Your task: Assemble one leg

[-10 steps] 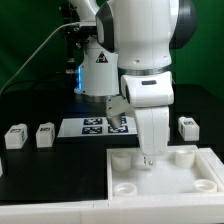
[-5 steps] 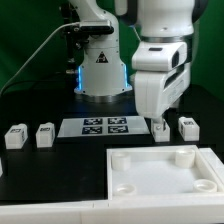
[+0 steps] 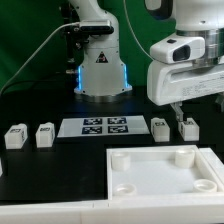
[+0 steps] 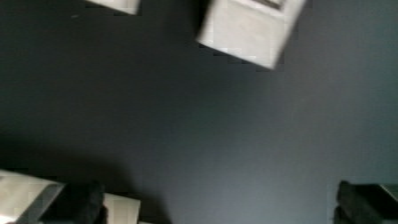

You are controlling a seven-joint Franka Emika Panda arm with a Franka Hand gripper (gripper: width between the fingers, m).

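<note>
Four small white legs with tags lie on the black table: two at the exterior view's left and two at its right. The large white tray-like part lies in front. My gripper hangs over bare table beside the rightmost leg, open and empty, touching nothing. In the wrist view the gripper shows dark fingertips wide apart over bare table. One leg lies ahead, and the corner of another shows at the frame edge.
The marker board lies flat between the two pairs of legs. The robot base stands behind it. A white piece shows beside one fingertip in the wrist view; I cannot tell what it is.
The arm has swung from over the tray's back edge toward the exterior view's right and risen. The gripper now hangs over bare table beside the rightmost leg. No part has moved.
</note>
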